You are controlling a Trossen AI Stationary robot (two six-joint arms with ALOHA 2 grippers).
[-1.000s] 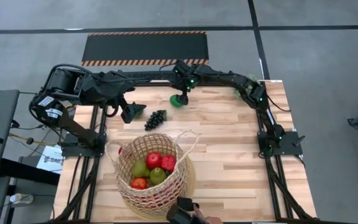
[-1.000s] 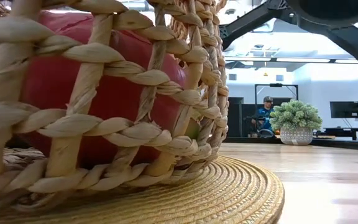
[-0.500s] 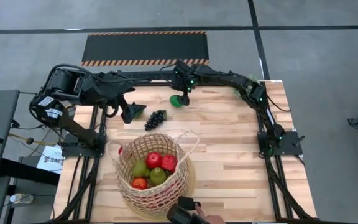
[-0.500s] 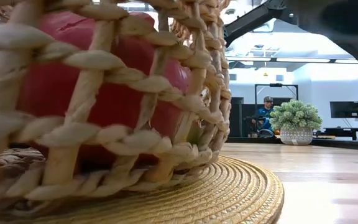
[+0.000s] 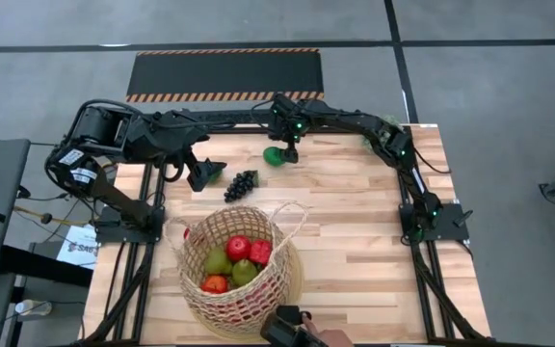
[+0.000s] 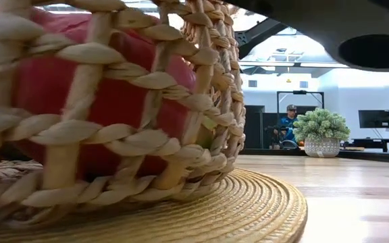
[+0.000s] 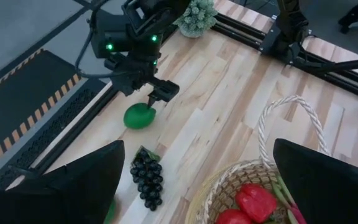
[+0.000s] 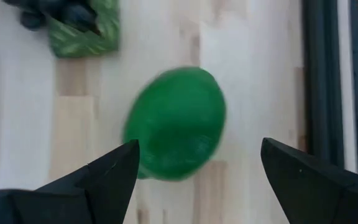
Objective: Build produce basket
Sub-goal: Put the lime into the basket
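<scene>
Wooden table (image 5: 355, 231) carries the basket (image 5: 234, 280) near its front edge, already holding fruit. Right gripper (image 8: 194, 180) hangs wide open and empty over the lime (image 8: 176, 124), positioned for pickup. Left gripper (image 5: 205, 175) waits open high above the table.

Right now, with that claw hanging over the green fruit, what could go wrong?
1. The lime is round and lies loose on the table; the open right gripper could nudge it so it rolls off the nearby far edge.
2. The grapes lie close to the open right gripper, which could knock them.
3. The basket sits near the front edge; a dropped fruit could miss it.
</scene>
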